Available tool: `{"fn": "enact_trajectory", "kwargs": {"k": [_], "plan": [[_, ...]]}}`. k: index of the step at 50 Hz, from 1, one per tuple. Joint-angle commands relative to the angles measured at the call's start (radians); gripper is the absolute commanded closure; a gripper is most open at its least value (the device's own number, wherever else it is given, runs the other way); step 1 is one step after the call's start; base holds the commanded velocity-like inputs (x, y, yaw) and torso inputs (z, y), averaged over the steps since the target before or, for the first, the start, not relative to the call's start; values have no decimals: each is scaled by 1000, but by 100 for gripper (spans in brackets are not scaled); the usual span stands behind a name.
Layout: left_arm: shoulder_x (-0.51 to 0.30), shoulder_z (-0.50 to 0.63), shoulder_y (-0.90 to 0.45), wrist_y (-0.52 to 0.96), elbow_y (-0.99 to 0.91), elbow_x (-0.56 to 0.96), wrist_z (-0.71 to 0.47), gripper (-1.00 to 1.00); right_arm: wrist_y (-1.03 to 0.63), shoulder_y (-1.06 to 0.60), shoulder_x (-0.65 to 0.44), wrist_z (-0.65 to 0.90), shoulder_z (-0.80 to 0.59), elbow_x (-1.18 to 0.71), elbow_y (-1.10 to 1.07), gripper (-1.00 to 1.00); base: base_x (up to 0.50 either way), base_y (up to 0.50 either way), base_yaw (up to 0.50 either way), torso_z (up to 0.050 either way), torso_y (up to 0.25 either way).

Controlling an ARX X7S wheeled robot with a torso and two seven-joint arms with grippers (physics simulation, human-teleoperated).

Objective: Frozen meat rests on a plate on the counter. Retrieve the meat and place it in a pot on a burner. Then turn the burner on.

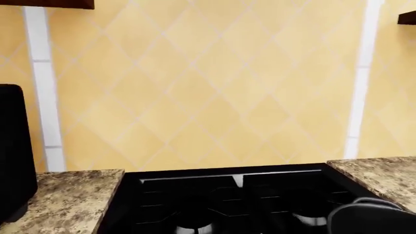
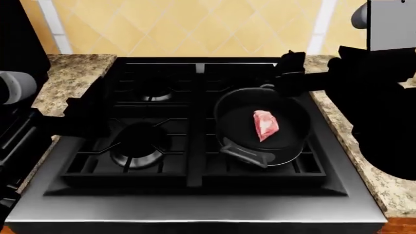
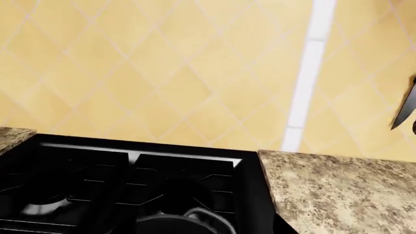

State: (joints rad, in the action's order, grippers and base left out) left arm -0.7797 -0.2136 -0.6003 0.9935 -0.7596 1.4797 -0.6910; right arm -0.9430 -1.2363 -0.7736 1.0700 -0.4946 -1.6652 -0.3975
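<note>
The frozen meat (image 2: 264,125) lies inside the pot (image 2: 262,127), right of centre in the head view, its long axis running top to bottom of the frame. The pot sits on the black stove's (image 2: 195,146) near-right burner. Speckled granite counter (image 2: 71,78) flanks the stove beneath yellow diamond tiles (image 2: 195,24). The right end effector (image 2: 291,73) is above the pot's far rim; whether it is wide or narrow cannot be told, nor the left's.

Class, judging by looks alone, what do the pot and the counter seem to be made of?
Pot: probably metal with a dark grey, slightly glossy finish, going by its thin straight walls and loop handles. Counter: apparently polished granite, speckled beige, brown and grey. Both are simulator renders, so these are guesses.
</note>
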Motion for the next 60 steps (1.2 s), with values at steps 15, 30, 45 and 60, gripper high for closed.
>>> {"fn": "enact_trajectory", "kwargs": {"k": [15,30,45,60], "plan": [[-5,5,9,-10,-10,3,-3,-100,19,13,-17,12,8,9,-48,-100,-500,108,0,0,0],[2,-4,27,-30,-24,8,4,-100,26,12,-23,0,11,29,-61,-100,-70,8,0,0,0],[34,-92,143,-93,-92,-26,63,-100,48,27,-26,-2,21,38,-86,-100,-137,0,0,0,0],[138,-131,339,-152,-196,-200,185,-100,106,94,-33,-46,36,150,-173,-100,0,0,0,-2,0]]}}
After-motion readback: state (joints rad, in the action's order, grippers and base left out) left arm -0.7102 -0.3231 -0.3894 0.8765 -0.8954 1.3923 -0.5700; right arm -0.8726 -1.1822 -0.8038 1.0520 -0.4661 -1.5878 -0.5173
